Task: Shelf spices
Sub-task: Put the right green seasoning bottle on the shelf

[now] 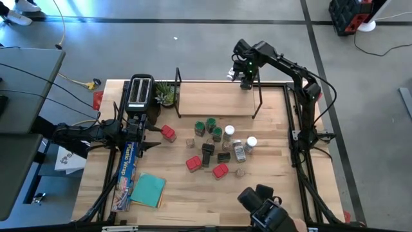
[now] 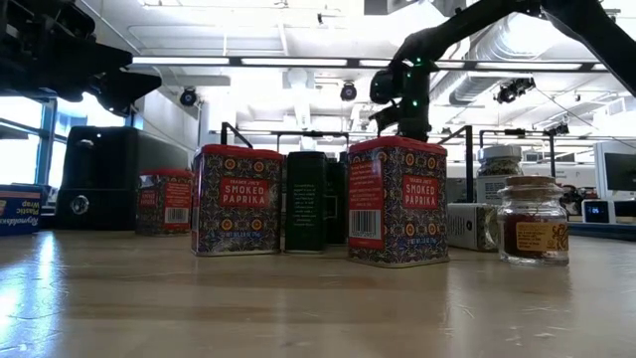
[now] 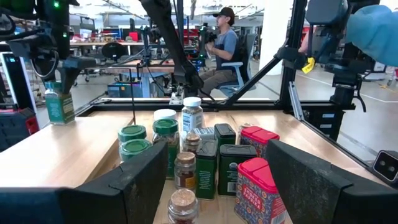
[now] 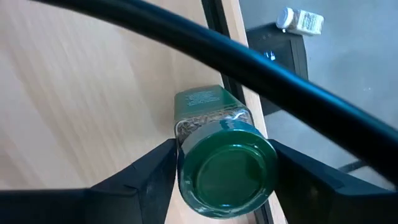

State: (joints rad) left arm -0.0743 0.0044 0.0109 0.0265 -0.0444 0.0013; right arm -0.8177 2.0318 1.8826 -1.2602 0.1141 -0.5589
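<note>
Currently a green-lidded jar (image 4: 221, 152) is seen standing upright at the far right corner of the shelf (image 1: 212, 103), in the upper middle of the high view, directly between the fingers of the right gripper (image 1: 245, 80), its long axis in line with the gripper. The jaws flank the lid closely; whether it is gripped or just released cannot be told. The left gripper (image 1: 151, 136), jaws wide open and empty, is parked left of the remaining spices (image 1: 219, 145).
</note>
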